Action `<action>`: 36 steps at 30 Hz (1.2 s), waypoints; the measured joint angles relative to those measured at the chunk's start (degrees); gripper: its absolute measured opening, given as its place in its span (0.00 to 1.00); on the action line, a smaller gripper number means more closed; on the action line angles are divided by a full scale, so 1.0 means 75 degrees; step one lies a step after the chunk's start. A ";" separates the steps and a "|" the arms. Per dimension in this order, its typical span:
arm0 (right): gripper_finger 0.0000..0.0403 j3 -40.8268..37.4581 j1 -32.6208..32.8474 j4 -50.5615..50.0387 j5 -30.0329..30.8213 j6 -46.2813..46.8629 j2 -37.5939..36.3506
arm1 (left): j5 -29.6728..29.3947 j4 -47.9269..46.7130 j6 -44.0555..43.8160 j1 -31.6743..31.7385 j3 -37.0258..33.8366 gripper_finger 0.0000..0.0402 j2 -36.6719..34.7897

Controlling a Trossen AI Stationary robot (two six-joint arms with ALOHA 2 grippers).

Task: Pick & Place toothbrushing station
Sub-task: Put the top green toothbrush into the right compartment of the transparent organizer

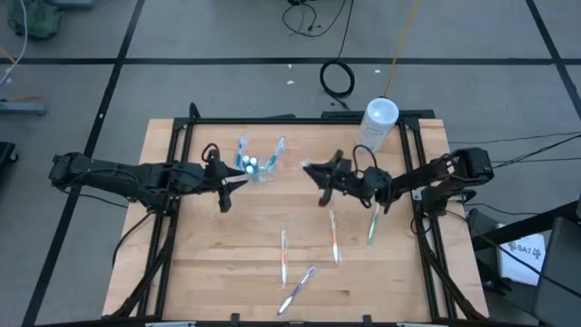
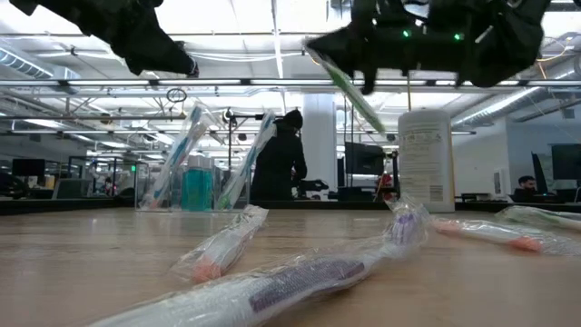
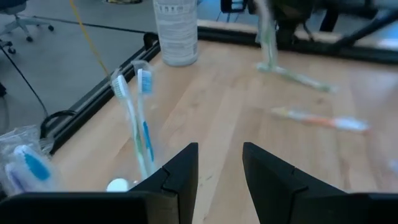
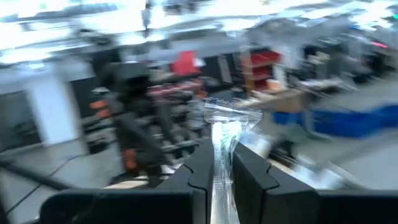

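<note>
Above the tabletop (image 1: 227, 263), right pincer (image 4: 222, 165) clamped on a wrapped toothbrush (image 4: 225, 134), left pincer (image 3: 219, 163) apart beside the clear cup (image 1: 258, 168).

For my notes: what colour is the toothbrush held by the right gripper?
Green toothbrush, wrapped; low view.

Small clear plastic cup (image 1: 258, 167) at table's (image 1: 200, 272) far centre, wrapped toothbrushes (image 1: 243, 153) standing inside. White cylindrical canister (image 1: 376, 123) at far right corner. Further wrapped toothbrushes (image 1: 284, 255) lying flat nearer front.

Bright, even overhead light; right wrist view heavily motion-blurred, low view foreground soft.
</note>
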 joint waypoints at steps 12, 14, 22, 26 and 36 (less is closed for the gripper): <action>0.08 0.1307 -0.0020 -0.0162 -0.2281 0.0000 0.1172 | 0.2049 0.2485 -0.0627 -0.0165 -0.0123 0.33 0.0777; 0.08 0.1306 -0.0030 -0.0223 -0.2370 0.0115 0.1246 | 0.2248 0.3371 -0.0628 -0.0247 -0.0159 0.33 0.1252; 0.09 0.1306 -0.0056 -0.0250 -0.2398 0.0114 0.1255 | 0.1876 0.5678 -0.0390 -0.0288 -0.0175 0.33 0.3314; 0.09 0.1306 -0.0100 -0.0249 -0.2398 0.0114 0.1196 | 0.1631 0.6443 -0.0549 -0.0188 -0.0181 0.33 0.3920; 0.09 0.1306 -0.0195 -0.0285 -0.2384 0.0022 0.1197 | 0.1621 0.7397 -0.0573 0.0077 -0.0178 0.33 0.4365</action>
